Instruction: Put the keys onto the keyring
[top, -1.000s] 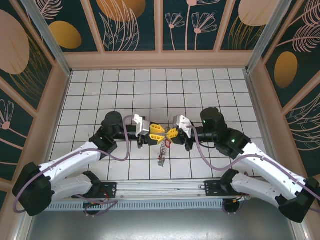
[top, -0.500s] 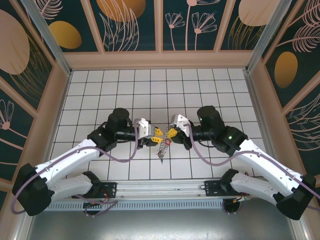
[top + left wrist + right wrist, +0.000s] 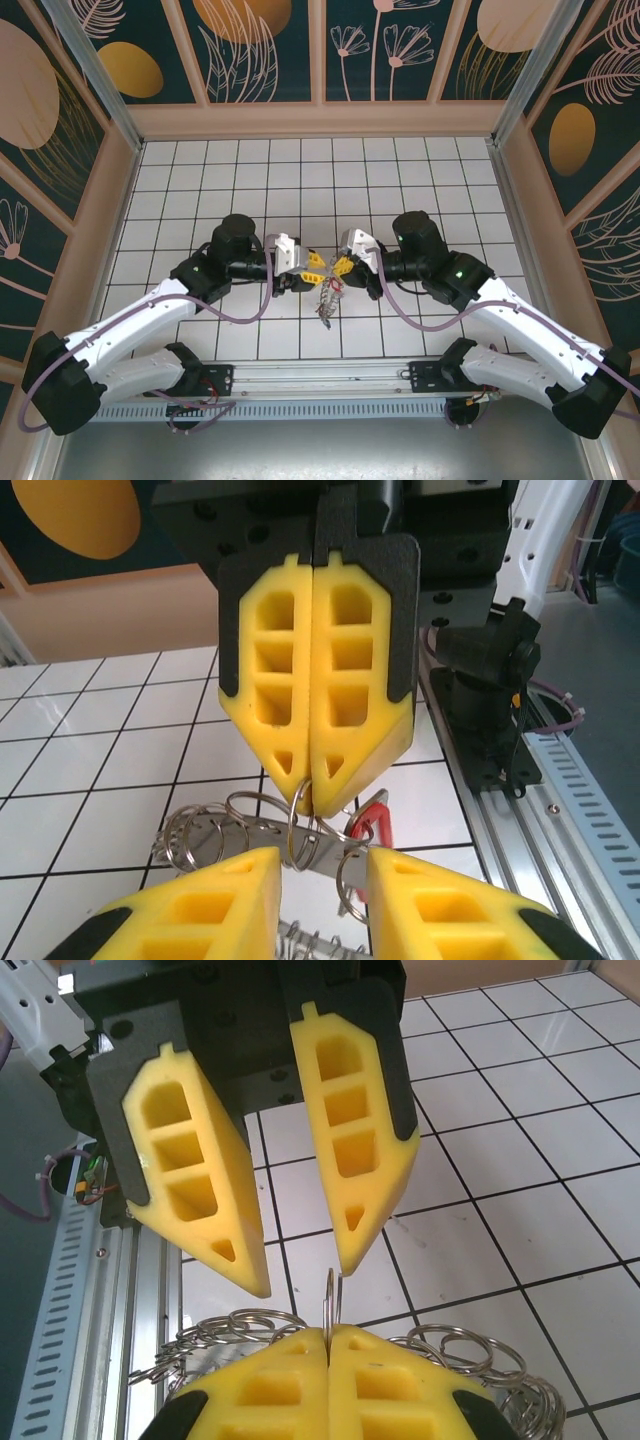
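The keyring [image 3: 325,298] hangs between my two grippers above the tiles at the table's near centre. It is a flat grey metal piece [image 3: 222,842] fringed with small split rings [image 3: 452,1344]. My right gripper [image 3: 328,1332] is shut on one of those split rings and holds it upright; from the left wrist it appears as closed yellow fingers [image 3: 312,795]. My left gripper [image 3: 322,862] is open, its fingers either side of the keyring's rim, facing the right one [image 3: 300,1275]. A key with a red head [image 3: 373,826] hangs on a ring just behind the left gripper's right finger. The other keys are hidden.
Both grippers [image 3: 312,268] [image 3: 341,267] meet tip to tip over the white tiled floor [image 3: 300,180]. The metal rail [image 3: 320,378] with the arm bases runs along the near edge. Wooden walls [image 3: 320,118] enclose the table.
Over the last second the left wrist has turned beside the hanging keyring. In the last half second almost nothing has shifted.
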Controlling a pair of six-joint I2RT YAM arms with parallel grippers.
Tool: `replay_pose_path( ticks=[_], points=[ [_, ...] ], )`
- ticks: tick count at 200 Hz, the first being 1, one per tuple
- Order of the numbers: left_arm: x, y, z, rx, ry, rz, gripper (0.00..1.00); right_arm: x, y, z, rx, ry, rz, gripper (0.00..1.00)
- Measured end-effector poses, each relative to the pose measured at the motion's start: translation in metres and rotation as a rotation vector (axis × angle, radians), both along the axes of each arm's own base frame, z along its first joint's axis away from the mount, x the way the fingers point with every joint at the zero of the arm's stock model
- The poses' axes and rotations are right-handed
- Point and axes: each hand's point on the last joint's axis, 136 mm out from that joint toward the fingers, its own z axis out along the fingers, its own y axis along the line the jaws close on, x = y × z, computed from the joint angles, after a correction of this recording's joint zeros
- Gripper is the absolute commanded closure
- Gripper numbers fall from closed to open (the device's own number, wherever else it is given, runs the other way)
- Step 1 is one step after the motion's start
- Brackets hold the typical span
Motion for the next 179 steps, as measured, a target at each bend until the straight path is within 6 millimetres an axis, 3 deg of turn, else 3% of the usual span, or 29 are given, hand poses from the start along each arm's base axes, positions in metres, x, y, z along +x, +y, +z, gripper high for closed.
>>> replay_pose_path(
  ticks=[57,70,84,116,128,145,179],
  points=[
    [0.005,-0.007,-0.005,0.028,0.048,-0.009,0.75,-0.003,0.003,-0.004,-0.013,0.008,0.014,1.00],
    [0.007,-0.008,-0.008,0.041,0.063,-0.009,0.84,-0.004,0.003,-0.005,-0.016,0.010,0.016,1.00],
    [0.007,-0.010,-0.010,0.051,0.072,-0.012,1.00,-0.002,0.002,-0.006,-0.021,0.008,0.009,1.00],
    [0.006,-0.009,-0.011,0.062,0.066,-0.022,1.00,0.000,0.001,-0.008,-0.030,-0.001,-0.001,1.00],
    [0.005,-0.009,-0.009,0.058,0.063,-0.025,1.00,0.000,0.002,-0.007,-0.028,-0.004,0.000,0.92],
    [0.002,-0.008,-0.003,0.023,0.050,-0.030,1.00,-0.001,0.002,-0.001,0.004,-0.021,-0.004,0.86],
    [-0.006,-0.007,0.011,-0.071,0.049,-0.048,1.00,-0.006,-0.004,0.015,0.079,-0.037,-0.005,0.84]
  ],
)
